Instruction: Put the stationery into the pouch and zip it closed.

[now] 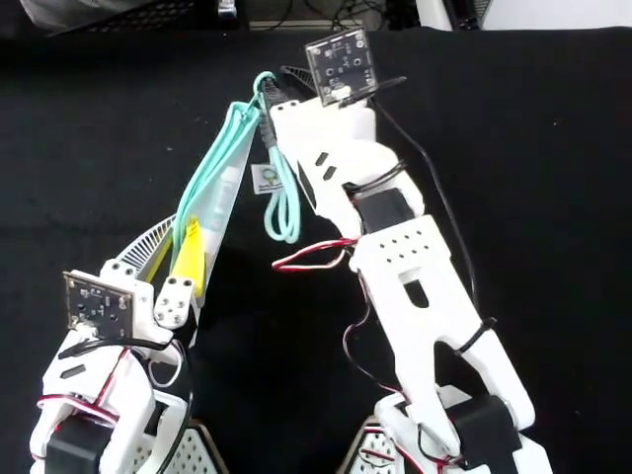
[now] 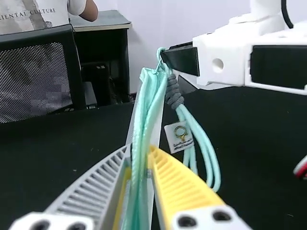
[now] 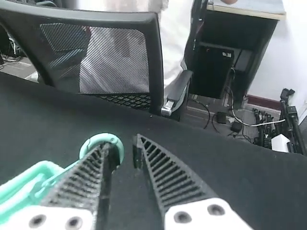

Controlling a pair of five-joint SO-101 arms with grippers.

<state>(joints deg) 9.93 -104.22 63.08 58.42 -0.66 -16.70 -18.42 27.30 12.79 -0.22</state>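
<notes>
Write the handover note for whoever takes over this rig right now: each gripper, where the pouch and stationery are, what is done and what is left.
Left gripper: shut on the teal pouch, holding it edge-up over the black table.
Right gripper: at the pouch's far end. Its jaws are open, with the pouch's loop hooked over one of them.
The strap and the tag hang from that far end.
Done: the pouch is held between the two arms.
Unclear: whether the stationery is inside, and how far the zip is closed.
Left: probably check both, then finish the zip.
</notes>
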